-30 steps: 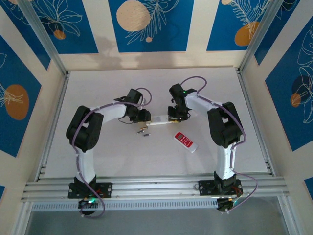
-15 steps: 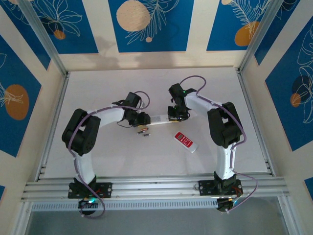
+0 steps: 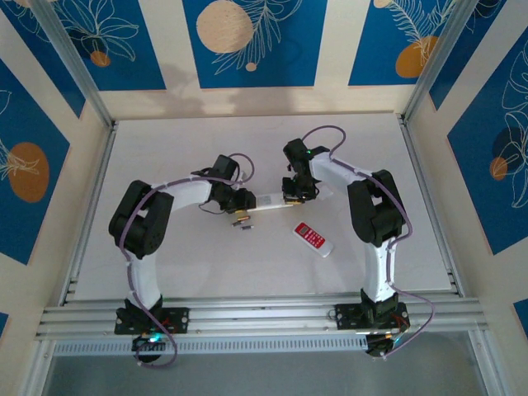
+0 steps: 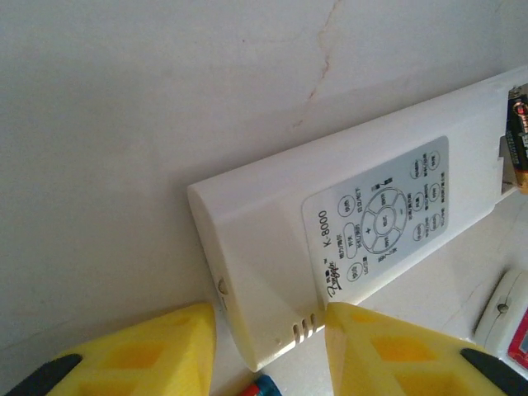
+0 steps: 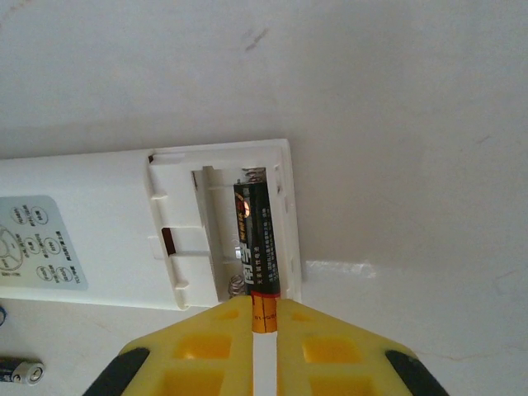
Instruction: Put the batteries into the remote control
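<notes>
The white remote [image 3: 271, 200] lies keypad up between my two grippers. Its battery compartment [image 5: 216, 231] at the right end is uncovered, springs showing. My right gripper [image 5: 264, 323] is shut on the orange end of a black battery [image 5: 256, 243]; the battery's far end rests inside the right slot against a spring. In the left wrist view my left gripper [image 4: 269, 355] is open and straddles the remote's [image 4: 330, 239] left end: the right finger touches its corner, the left one stands off. A loose battery [image 5: 20, 371] lies on the table, and another battery's blue tip [image 4: 262, 386] shows under the left gripper.
A smaller red-and-white remote [image 3: 314, 238] lies on the table to the right front of the white one, and its corner [image 4: 510, 318] shows in the left wrist view. A loose battery [image 3: 246, 228] lies just in front of the left gripper [image 3: 240, 214].
My left gripper has barely moved at the remote's left end, and the loose batteries still lie just in front of it. The right gripper has barely moved.
</notes>
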